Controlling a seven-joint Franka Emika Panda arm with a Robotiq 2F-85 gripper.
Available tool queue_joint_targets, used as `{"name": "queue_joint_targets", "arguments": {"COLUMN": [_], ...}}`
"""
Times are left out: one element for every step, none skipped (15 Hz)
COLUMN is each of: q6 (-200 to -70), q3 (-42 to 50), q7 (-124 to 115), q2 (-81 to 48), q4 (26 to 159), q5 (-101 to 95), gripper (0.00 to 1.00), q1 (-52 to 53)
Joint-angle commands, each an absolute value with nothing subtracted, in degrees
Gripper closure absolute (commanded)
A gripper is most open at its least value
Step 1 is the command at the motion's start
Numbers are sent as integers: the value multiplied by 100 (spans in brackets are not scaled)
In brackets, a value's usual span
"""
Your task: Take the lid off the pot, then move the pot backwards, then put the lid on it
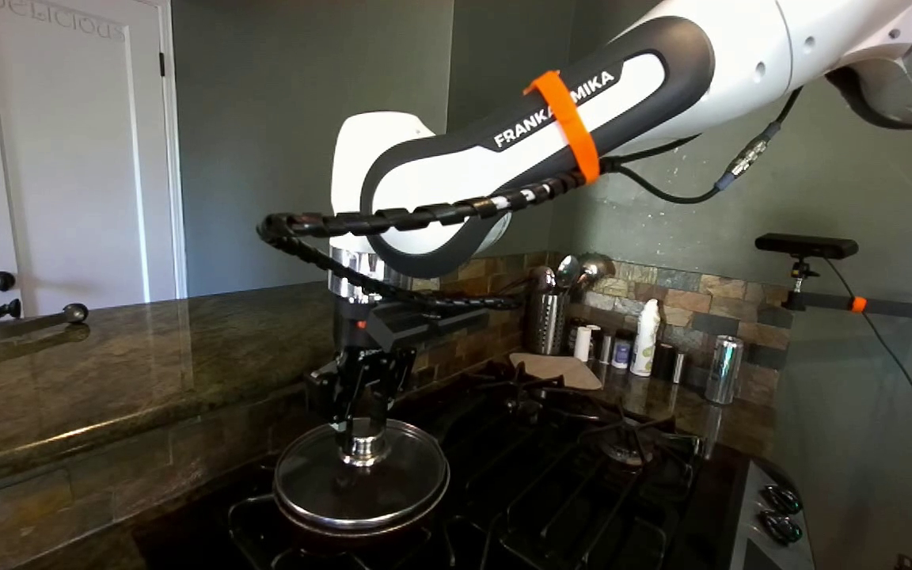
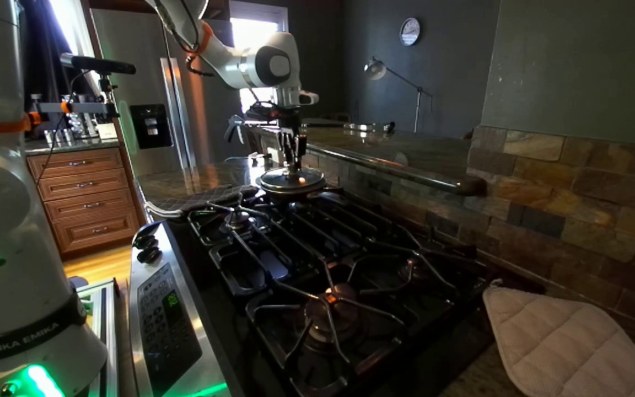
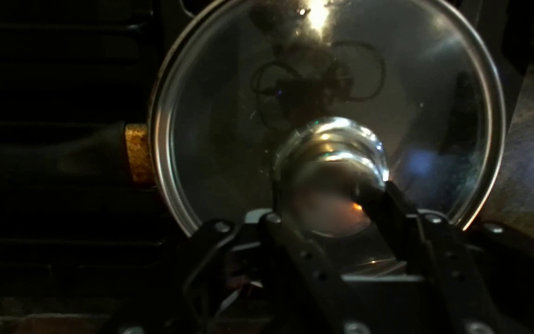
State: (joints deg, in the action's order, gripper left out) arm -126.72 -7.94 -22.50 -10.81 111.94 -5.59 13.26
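Note:
The glass lid [image 1: 404, 483] with its shiny rim sits level on the pot [image 1: 345, 540], over a burner at the stove's end. In an exterior view the lid [image 2: 279, 180] and the pot's side [image 2: 290, 193] show at the back of the stove. In the wrist view the lid [image 3: 220, 93] covers the pot's inside, and the pot's handle [image 3: 139, 155] points left. My gripper [image 1: 362, 427] points straight down at the lid's centre. In the wrist view my fingers [image 3: 329, 190] stand on both sides of the metal knob [image 3: 336, 134] and appear closed against it.
Black burner grates [image 2: 328, 264] cover the stove. A raised stone counter [image 1: 108, 380] runs beside the pot. A dark quilted mat [image 2: 207, 198] lies near the pot. A pale pot holder [image 2: 576, 336] lies at the stove's opposite end. Canisters and bottles [image 1: 646, 340] stand by the wall.

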Motion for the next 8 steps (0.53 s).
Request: {"name": "queue_joint_targets", "arguments": {"q6": [-12614, -12620, -12621, -12646, -12668, -12689, -12694, -12718], "q3": [-782, -780, -779, -774, -774, -775, -769, -761], "q7": [-2475, -2495, -2515, -2557, -2565, -2567, -2585, -2623], "q2": [-1013, -1011, -1011, -1011, -1014, -1026, -1032, -1036], "q4": [11273, 11289, 11302, 11322, 11330, 11320, 11316, 11318], "q5": [-719, -729, -727, -735, -711, -657, -660, -670], "gripper": [77, 77, 77, 77, 77, 77, 77, 77], "q1": [1383, 1383, 1381, 1380, 1373, 1361, 1358, 1357]}}
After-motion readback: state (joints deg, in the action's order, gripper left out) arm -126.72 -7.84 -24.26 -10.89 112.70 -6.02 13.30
